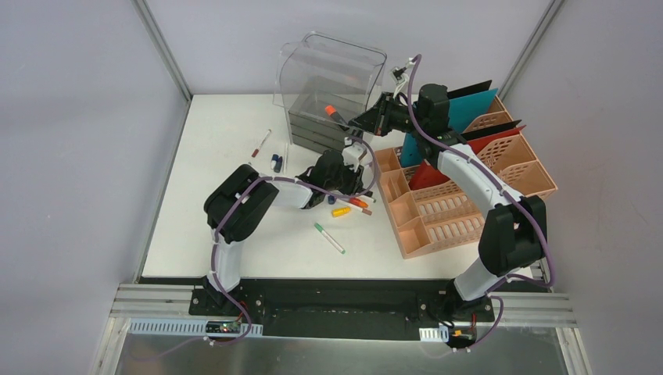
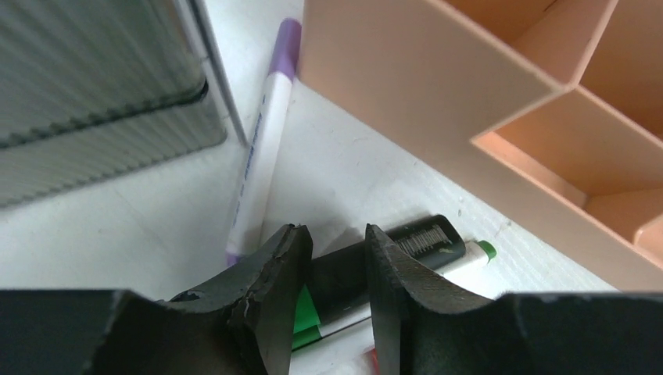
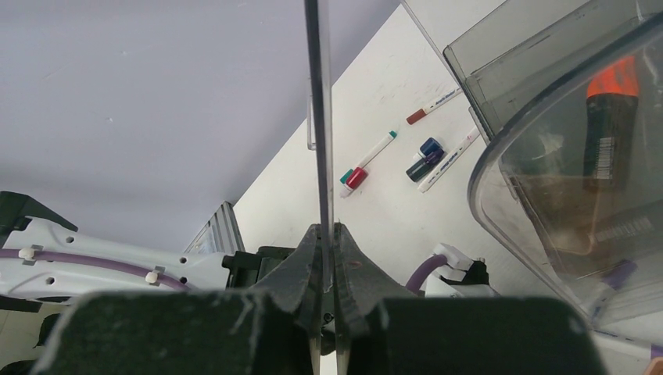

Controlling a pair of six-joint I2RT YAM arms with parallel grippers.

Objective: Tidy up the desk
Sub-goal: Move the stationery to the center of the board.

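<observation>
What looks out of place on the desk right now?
The clear bin looks askew atop the drawers, its wall pinched in the right gripper. Loose markers lie scattered: a cluster beside the rack, others farther left on the desk.

the left part of the desk is the open ground: bare white from the left wall to a few pens near the middle, room for an arm to pass. the rear centre is blocked by the tall see-through drawer box, the right side by the peach rack. between box and rack runs only a narrow lane, with a purple pen lying along it. both grippers crowd that gap: the left gripper straddles a black marker just beside the rack's wall; the right gripper, pinched on a clear panel, hangs at the box's right front. one green-capped pen lies on the front strip.
</observation>
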